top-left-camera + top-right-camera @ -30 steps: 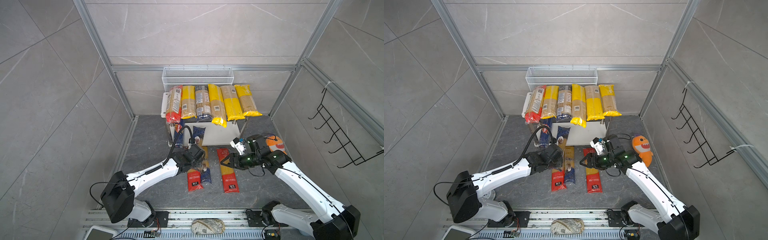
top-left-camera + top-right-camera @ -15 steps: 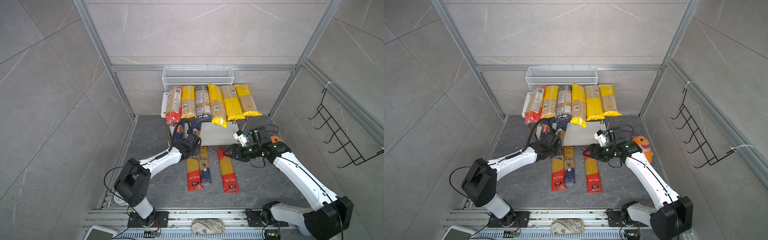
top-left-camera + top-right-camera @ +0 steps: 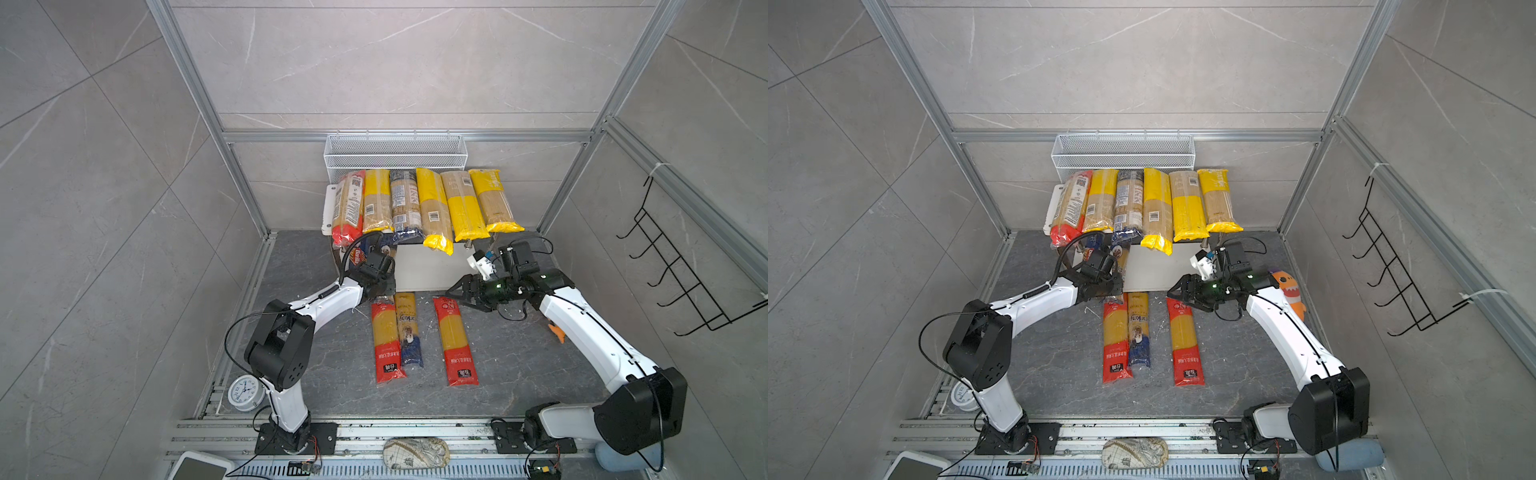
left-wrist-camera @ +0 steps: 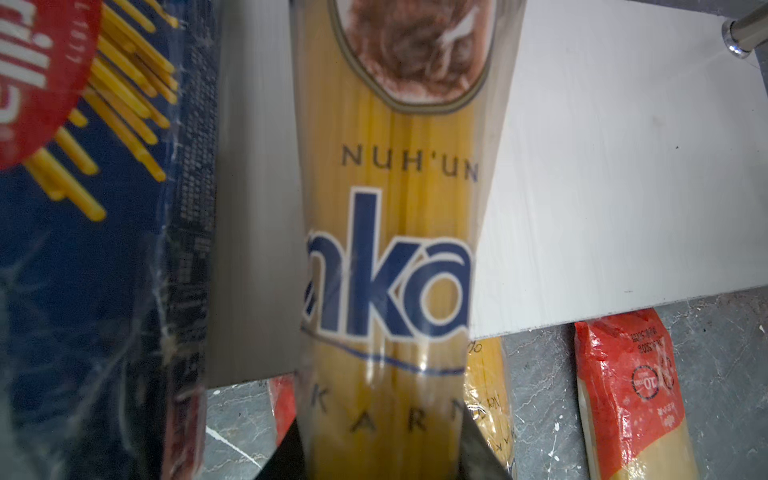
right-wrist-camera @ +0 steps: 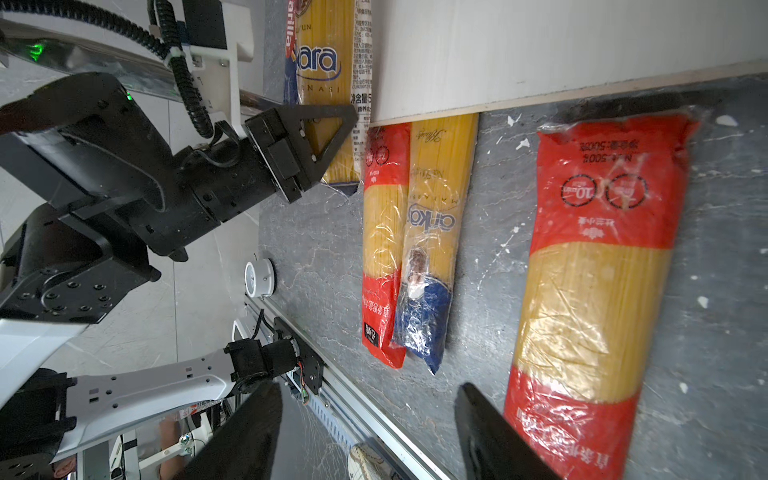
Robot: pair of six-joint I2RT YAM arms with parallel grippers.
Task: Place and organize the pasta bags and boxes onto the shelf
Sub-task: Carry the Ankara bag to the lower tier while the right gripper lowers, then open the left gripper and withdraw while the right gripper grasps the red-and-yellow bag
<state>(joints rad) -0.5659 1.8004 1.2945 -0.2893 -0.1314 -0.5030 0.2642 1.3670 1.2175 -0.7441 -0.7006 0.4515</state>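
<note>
the left arm [image 3: 328, 301] comes up from its base at 7 o'clock, elbow raised, and stretches low towards 1 o'clock to the front of the shelf [image 3: 428, 270]. the left gripper [image 4: 380, 457] is nearly closed, pinching the near end of a clear ankara pack [image 4: 390, 249]. that pack lies lengthwise on the lower white board, its held end out over the front edge. a dark blue barilla pack [image 4: 83, 257] lies on the same board towards 9 o'clock, near it, a strip of board showing between. on the top board six packs [image 3: 432, 208] lie side by side, ends overhanging the front.

three more lie on the worktop [image 3: 519, 365] before the shelf: a red-ended pack [image 3: 386, 336] touching a blue-ended ankara pack [image 3: 408, 332], and, apart towards 3 o'clock, a second red-ended pack [image 3: 455, 336].

the right arm [image 3: 582, 316] rises from 5 o'clock and bends towards 10 o'clock, wrist tilted down, aimed at 9. the right gripper [image 5: 370, 399] stands well open and empty at the far end of that second red-ended pack; whether a finger touches it i can't tell.

the worktop is dark grey stone, walled by grey tiles in an aluminium frame. a white wire basket [image 3: 395, 153] hangs at 12 o'clock, a black hook rack [image 3: 681, 266] at 3, an orange plush toy [image 3: 1287, 291] sits behind the right arm, a small clock [image 3: 246, 394] by the left base.
</note>
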